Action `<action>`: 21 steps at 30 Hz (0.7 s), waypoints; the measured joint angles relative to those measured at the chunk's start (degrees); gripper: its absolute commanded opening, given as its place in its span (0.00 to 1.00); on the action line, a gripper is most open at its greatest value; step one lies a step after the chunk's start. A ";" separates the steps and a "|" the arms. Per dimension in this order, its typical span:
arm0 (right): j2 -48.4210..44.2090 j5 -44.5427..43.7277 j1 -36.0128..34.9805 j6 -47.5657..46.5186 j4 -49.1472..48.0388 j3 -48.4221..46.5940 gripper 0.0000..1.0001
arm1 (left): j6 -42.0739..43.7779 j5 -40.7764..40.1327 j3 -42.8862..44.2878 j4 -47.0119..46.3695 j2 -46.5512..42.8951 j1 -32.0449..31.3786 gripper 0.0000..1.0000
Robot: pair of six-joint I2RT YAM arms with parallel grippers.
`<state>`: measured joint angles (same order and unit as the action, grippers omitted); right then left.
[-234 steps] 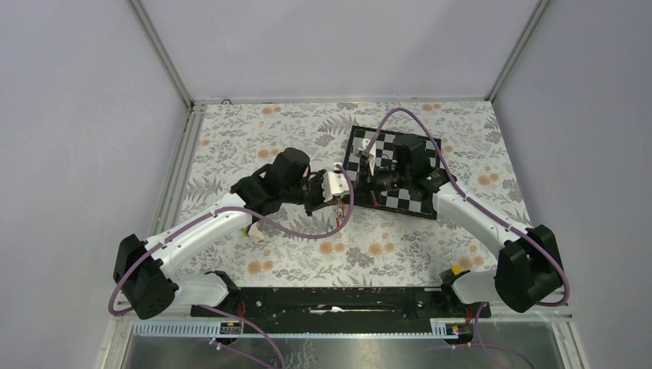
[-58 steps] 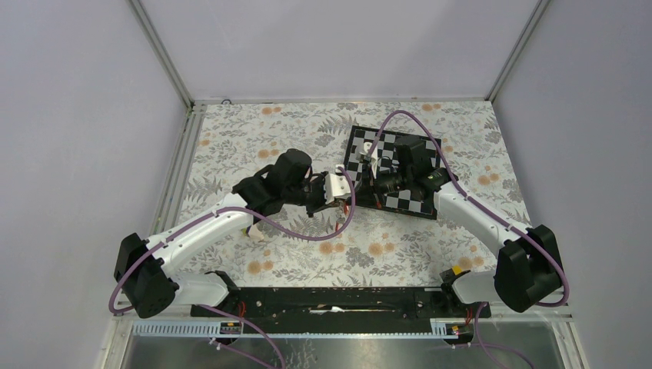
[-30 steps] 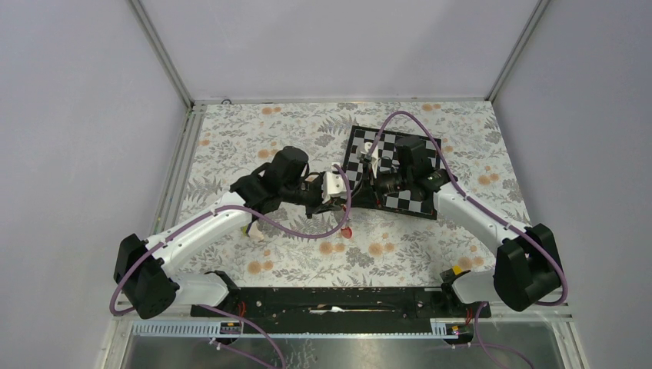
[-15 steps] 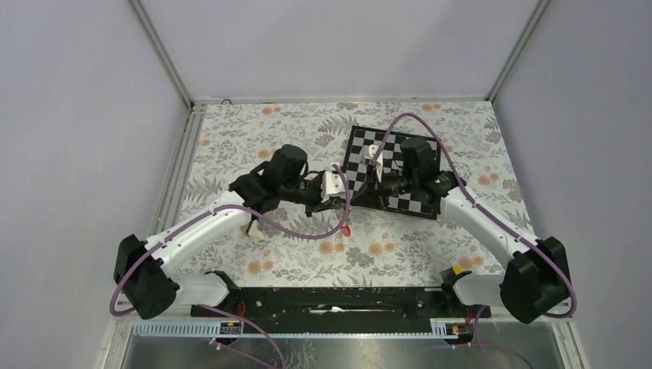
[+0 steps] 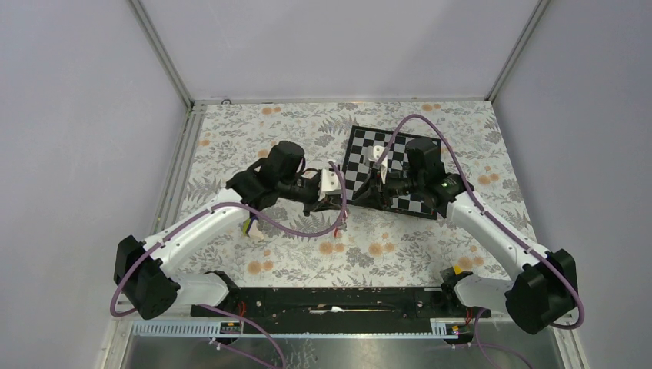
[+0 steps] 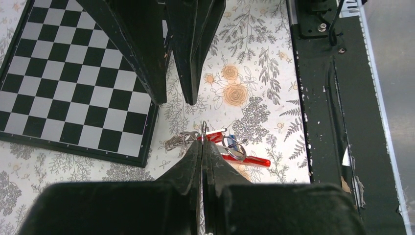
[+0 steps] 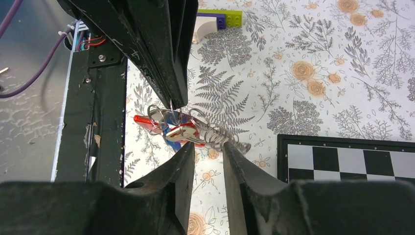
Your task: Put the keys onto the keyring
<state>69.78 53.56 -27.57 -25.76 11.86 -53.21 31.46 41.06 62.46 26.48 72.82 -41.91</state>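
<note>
My left gripper (image 6: 202, 143) is shut on a thin metal ring of the keyring (image 6: 179, 140), a grey coiled loop with a red part. The bunch hangs well above the floral cloth. The keys hang with it: the red tag (image 6: 247, 159) and the blue tag (image 6: 233, 140). In the right wrist view the red-tagged key (image 7: 184, 132), the blue tag (image 7: 171, 142) and the grey coil (image 7: 218, 136) lie just beyond my open, empty right gripper (image 7: 208, 148). In the top view the left gripper (image 5: 332, 203) and right gripper (image 5: 369, 183) face each other, a little apart.
The black-and-white chessboard (image 5: 360, 146) lies under the right gripper, at the back right. A yellow-green and white block (image 5: 250, 228) sits beside the left arm and shows in the right wrist view (image 7: 222, 18). The black base rail (image 5: 338, 298) runs along the near edge.
The right gripper has moved only a little and is still close to the left gripper. The left gripper still holds the bunch, which now hangs from it alone.
</note>
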 measured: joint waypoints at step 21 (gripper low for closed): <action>-2.34 6.01 0.00 3.76 -2.54 1.03 0.38 | -12.68 7.63 -0.04 -8.63 1.92 2.54 0.00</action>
<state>67.44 59.57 -27.57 -22.00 9.32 -52.18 18.79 48.69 62.41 17.85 74.74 -39.38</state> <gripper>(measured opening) 0.400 0.010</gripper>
